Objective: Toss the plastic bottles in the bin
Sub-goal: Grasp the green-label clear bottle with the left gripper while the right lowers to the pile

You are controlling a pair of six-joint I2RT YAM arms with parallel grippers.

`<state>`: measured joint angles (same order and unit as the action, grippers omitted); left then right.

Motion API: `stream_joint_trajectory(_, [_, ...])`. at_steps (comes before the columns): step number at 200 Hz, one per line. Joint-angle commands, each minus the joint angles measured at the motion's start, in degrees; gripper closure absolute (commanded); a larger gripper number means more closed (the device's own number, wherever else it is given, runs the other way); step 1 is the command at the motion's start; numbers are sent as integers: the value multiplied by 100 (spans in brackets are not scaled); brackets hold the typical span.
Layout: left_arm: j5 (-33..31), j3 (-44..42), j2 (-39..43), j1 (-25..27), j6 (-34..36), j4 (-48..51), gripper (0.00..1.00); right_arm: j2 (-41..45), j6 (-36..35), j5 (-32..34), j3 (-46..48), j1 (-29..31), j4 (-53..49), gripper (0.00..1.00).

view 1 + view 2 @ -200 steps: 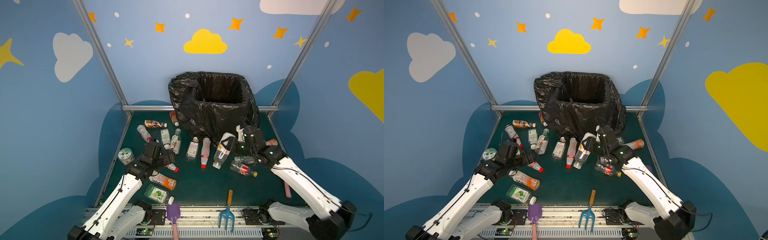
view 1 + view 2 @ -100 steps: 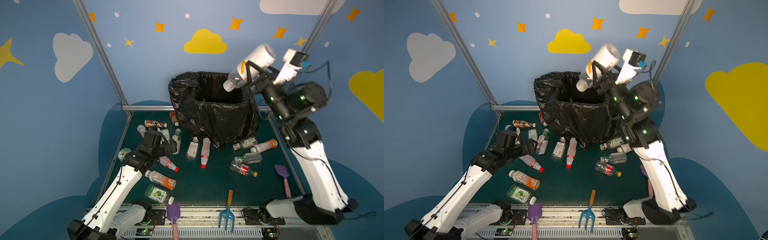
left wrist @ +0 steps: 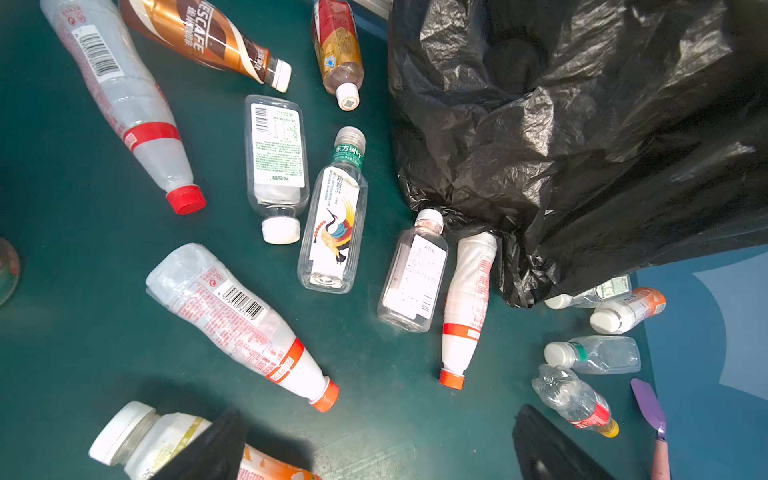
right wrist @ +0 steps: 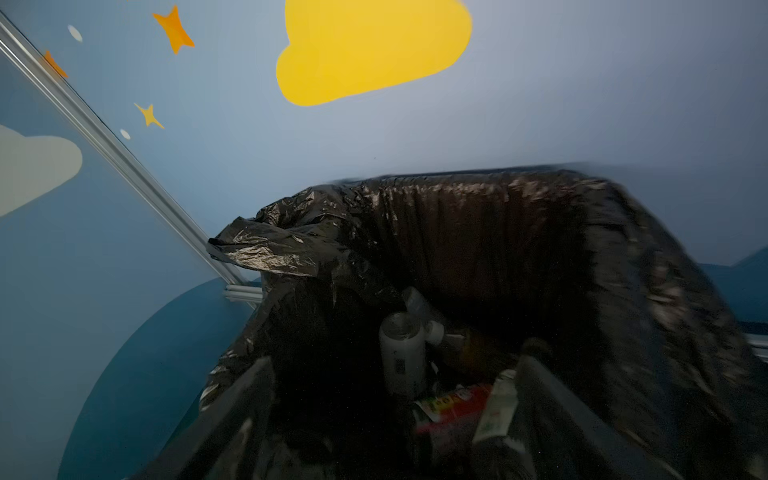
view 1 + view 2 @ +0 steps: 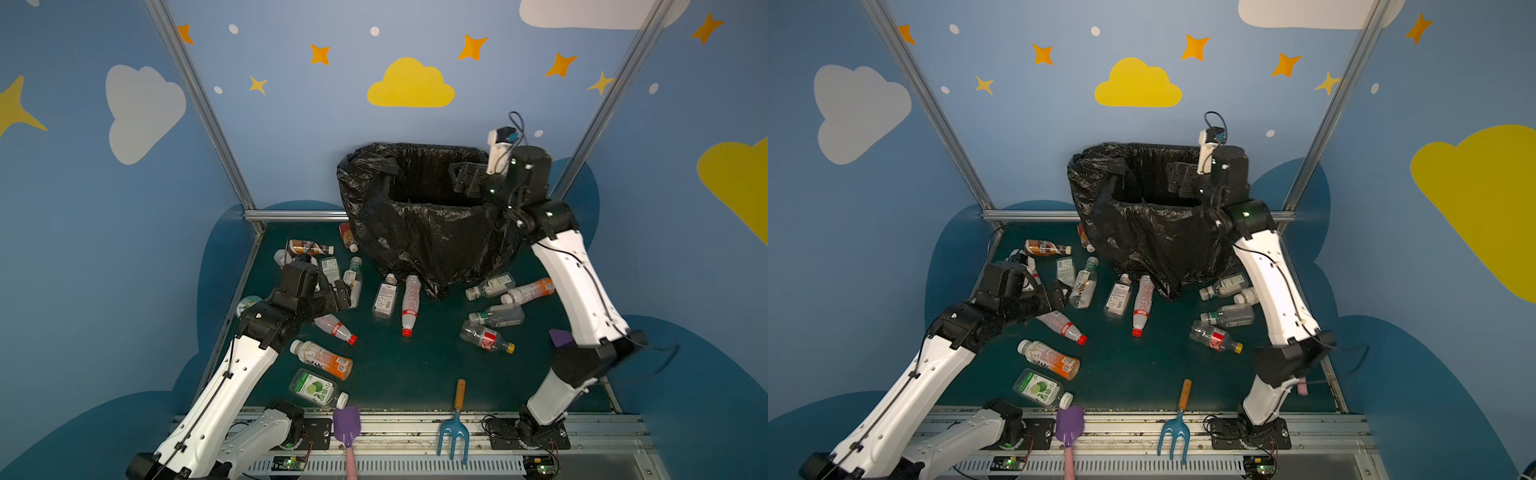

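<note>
Fourteen plastic bottles (image 5: 410,305) lie on the green mat (image 5: 415,374): ten at left and centre, four clustered at right. At least three more are inside the bin (image 5: 415,232), among them a white bottle (image 4: 401,357). One jar (image 5: 248,302), one blue rake (image 5: 455,432), two purple shovels (image 5: 347,428), the second half hidden behind the right arm. Left gripper (image 5: 344,294) is over the left group, jaws wide, empty. Right gripper (image 5: 461,178) is above the bin's opening by its right rim, jaws apart, nothing held. Two centre bottles butt against the bag's hem. Lime-label bottle (image 5: 318,388) lies near the front edge. Bare mat front-centre.
</note>
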<state>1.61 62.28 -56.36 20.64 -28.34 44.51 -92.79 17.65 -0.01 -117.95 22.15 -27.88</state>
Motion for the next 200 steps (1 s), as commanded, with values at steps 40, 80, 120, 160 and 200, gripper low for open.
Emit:
stream_joint_trajectory(40, [182,-123,-526,35,-103,133,1,2487,-380,689,2044,-210,-379,13])
stream_joint_trajectory(80, [-58,-274,-905,46,-281,276,3,3167,-218,1003,3219,-290,-1752,16])
stream_joint_trajectory(120, [-169,37,-1573,34,-227,506,9,3434,332,239,4565,-288,-2004,30])
stream_joint_trajectory(160, [20,778,-2518,-141,-67,518,10,3403,777,-462,5416,-271,-1773,34])
stream_joint_trajectory(200, [251,1862,-3762,-427,497,956,11,3203,754,-780,5638,-220,-1850,36])
